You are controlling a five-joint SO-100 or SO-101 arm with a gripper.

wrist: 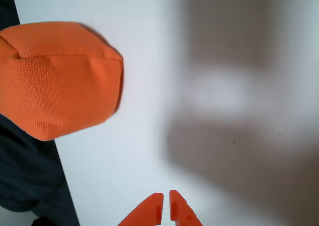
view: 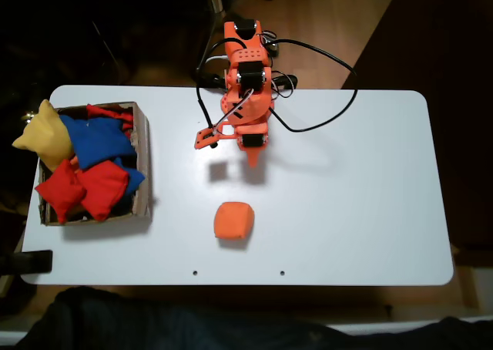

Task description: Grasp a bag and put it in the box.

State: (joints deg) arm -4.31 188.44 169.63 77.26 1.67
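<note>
We work over a white table [view: 347, 211]. The box [view: 141, 173], well to the gripper's side in the fixed view, already brims with bags. The orange bag [view: 233, 220] lies just ahead of our gripper [wrist: 166, 206], whose fingers sit closed and empty. Descending without opening, we would likely shove it aside. The wrist view crops the fingers' bases.

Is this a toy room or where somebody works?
Probably a hobby workspace at home: a white table on a wooden floor, a small orange robot arm with loose cables, and a cardboard box of beanbags.
</note>
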